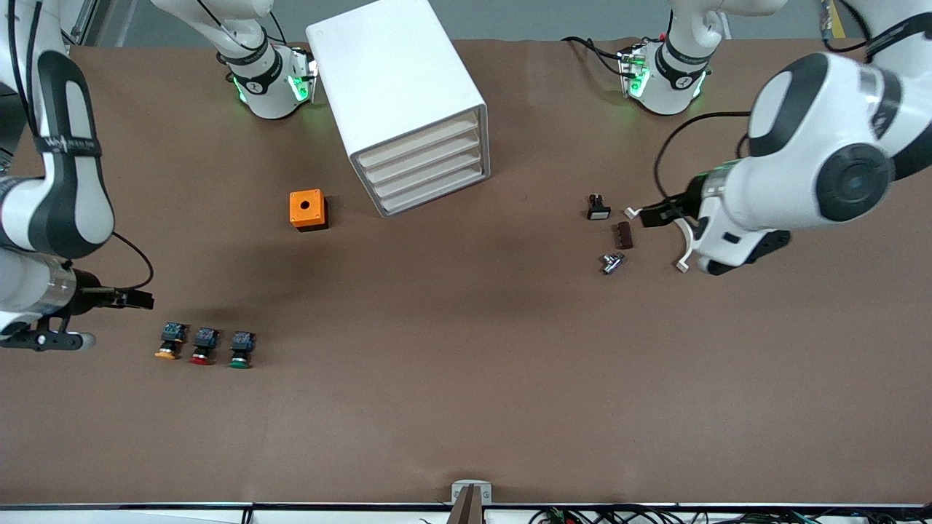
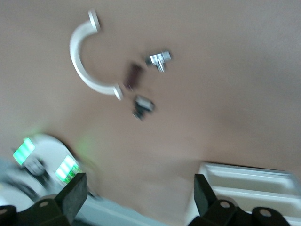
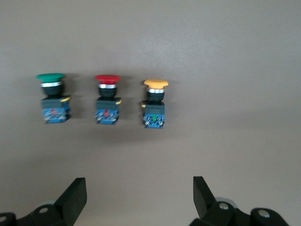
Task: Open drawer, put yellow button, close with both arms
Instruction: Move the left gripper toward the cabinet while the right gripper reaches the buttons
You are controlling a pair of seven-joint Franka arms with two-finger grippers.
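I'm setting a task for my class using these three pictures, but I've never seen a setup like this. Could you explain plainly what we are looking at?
Two white robot arms work at a brown table. The large picture looks down from across the table; the other two come from cameras on each arm's wrist.

The right gripper hangs open over three push buttons in a row: the yellow button, a red button and a green button. The left gripper, also open, is over small parts: a white curved handle, a metal piece and two dark bits.

Between the arms' bases stands a white cabinet; its top drawer is shut. An orange box sits beside it. Nothing is held.
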